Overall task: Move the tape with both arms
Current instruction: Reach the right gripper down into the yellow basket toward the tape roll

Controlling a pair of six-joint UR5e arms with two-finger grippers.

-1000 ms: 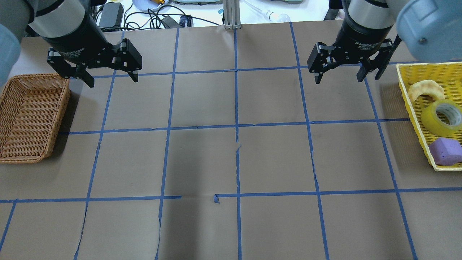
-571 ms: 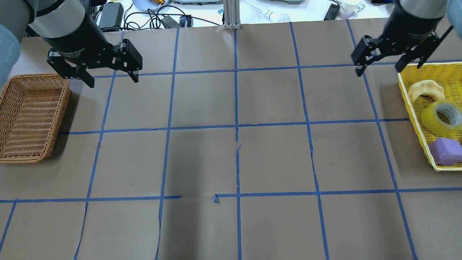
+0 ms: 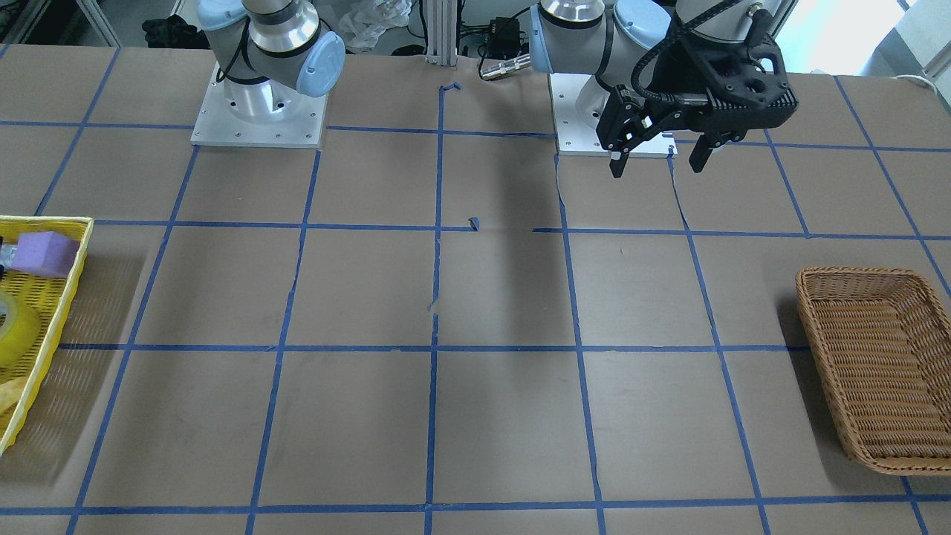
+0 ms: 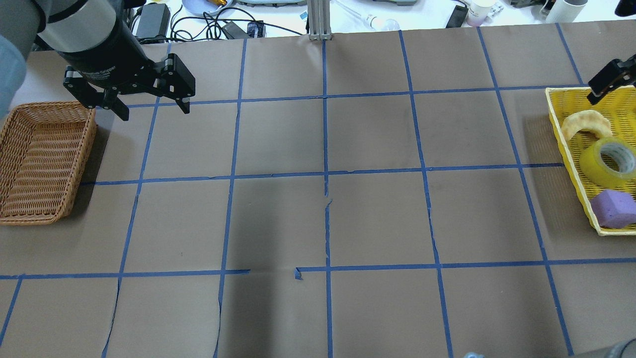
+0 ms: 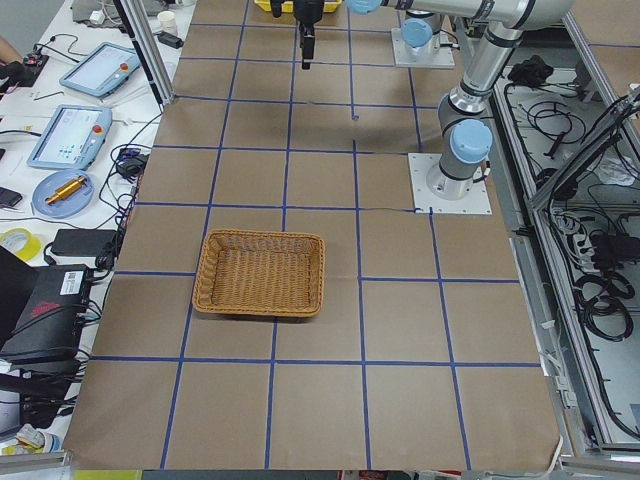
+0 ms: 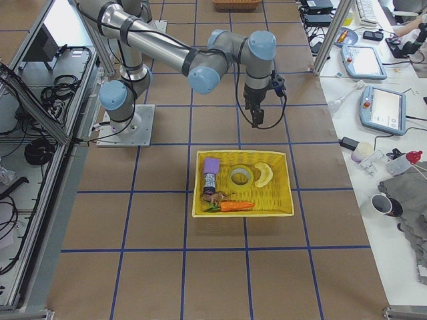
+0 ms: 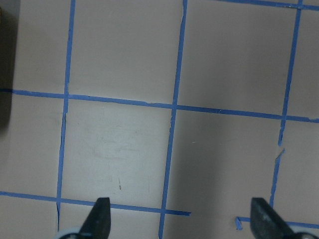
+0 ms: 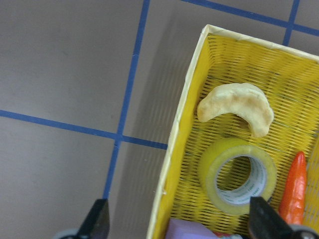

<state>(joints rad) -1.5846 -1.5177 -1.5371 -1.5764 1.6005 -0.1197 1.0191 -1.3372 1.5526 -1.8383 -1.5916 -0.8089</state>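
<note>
In the right wrist view, the right gripper is hovering with its fingers spread wide, straddling the wall of the yellow basket. The tape is lying flat inside, beyond the fingertips and nearer one finger, so a straight descent is risking a finger striking that wall. A croissant and a carrot are crowding the roll, threatening to get snagged. In the overhead view, the left gripper, likewise spread and empty, is hanging well apart from the tape beside the wicker basket, making a mistimed handover possible.
</note>
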